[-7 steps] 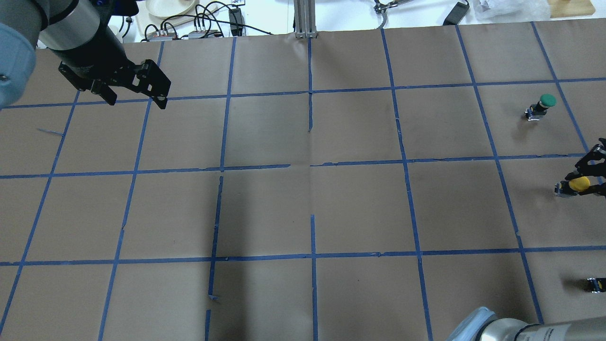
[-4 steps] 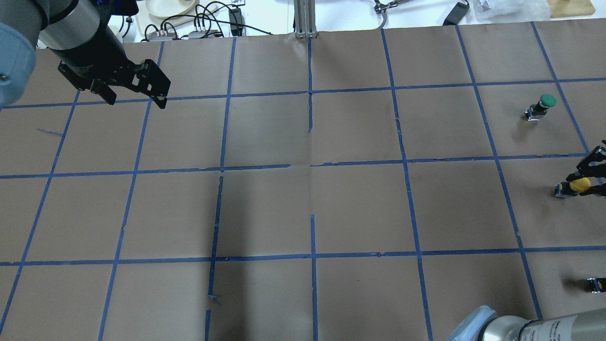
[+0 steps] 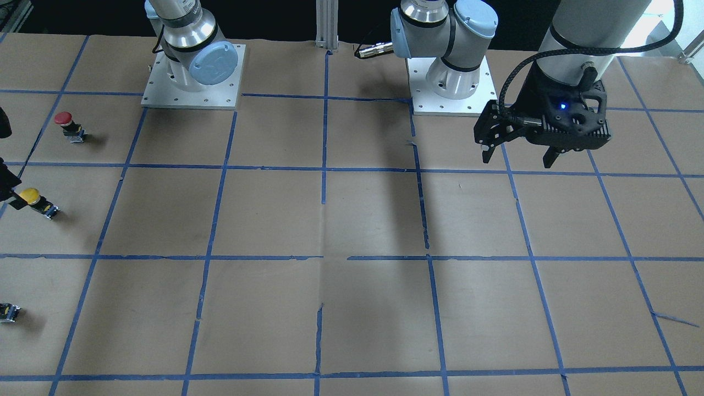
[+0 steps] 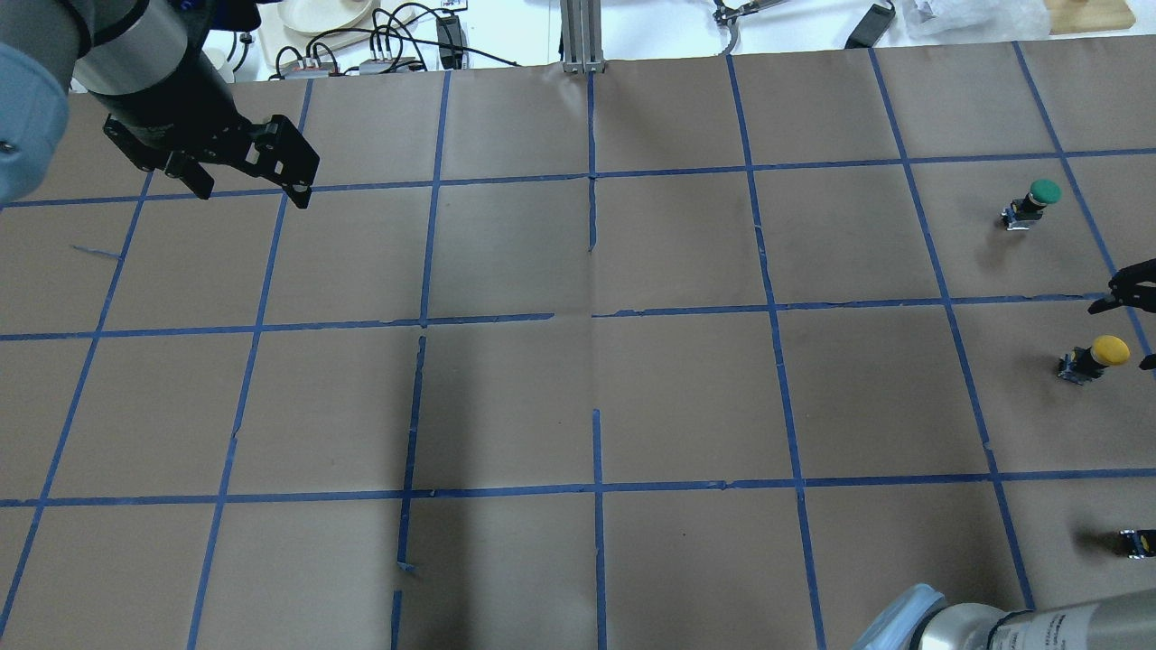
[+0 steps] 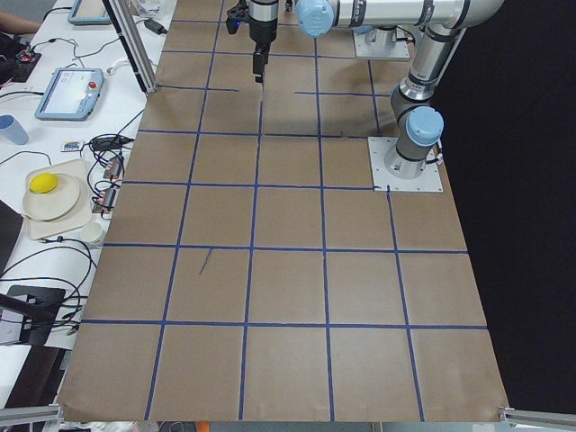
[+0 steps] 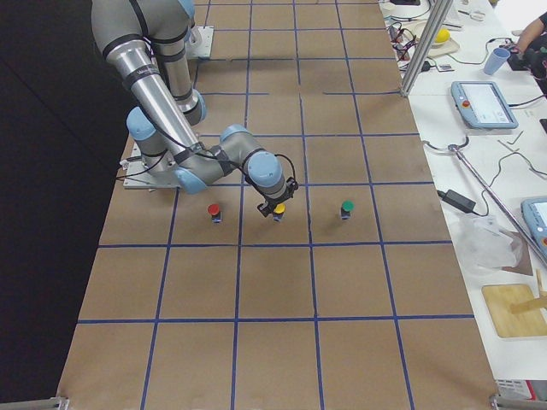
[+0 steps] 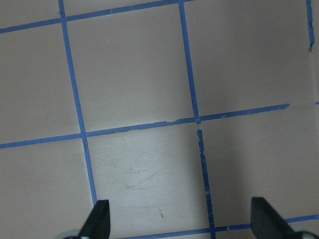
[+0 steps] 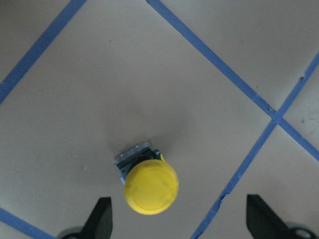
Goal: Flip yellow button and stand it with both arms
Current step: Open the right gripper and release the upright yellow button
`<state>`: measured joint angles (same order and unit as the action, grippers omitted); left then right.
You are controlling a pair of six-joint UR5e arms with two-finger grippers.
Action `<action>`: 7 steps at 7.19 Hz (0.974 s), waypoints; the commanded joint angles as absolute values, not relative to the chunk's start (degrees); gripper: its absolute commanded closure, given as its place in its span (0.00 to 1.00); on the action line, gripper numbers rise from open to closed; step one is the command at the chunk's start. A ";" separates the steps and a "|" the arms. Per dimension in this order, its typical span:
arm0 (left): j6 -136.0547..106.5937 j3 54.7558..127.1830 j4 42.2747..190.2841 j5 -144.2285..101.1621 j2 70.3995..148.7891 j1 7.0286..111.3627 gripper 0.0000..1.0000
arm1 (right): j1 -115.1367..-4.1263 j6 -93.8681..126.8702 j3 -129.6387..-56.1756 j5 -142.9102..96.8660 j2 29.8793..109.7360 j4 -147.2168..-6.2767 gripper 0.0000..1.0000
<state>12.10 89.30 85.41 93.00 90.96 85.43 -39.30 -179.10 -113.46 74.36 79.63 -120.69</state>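
The yellow button (image 4: 1097,356) stands upright, cap up, at the table's right edge; it also shows in the front view (image 3: 34,199) and the right side view (image 6: 279,208). In the right wrist view the yellow button (image 8: 149,184) sits between and just ahead of the fingertips. My right gripper (image 4: 1124,334) is open above it, with its fingers apart on either side and not touching it. My left gripper (image 4: 253,192) is open and empty, hovering over the far left of the table, far from the button; it also shows in the front view (image 3: 517,161).
A green-capped button (image 4: 1034,200) stands beyond the yellow one. A red-capped button (image 3: 69,125) stands on its near side, toward the robot. Its small black body shows at the right edge. Blue tape lines grid the brown paper table (image 4: 596,397).
My right gripper has opened and drawn back from the yellow button, which now stands free. My left gripper has barely moved.
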 commanded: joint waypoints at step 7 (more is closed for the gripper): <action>8.47 89.56 85.60 93.16 91.14 85.43 0.00 | -71.48 -114.95 -81.57 78.13 81.11 -83.76 0.00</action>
<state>11.10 89.51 85.47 93.18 91.09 85.36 -64.27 -127.58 -83.04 77.88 80.12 -84.51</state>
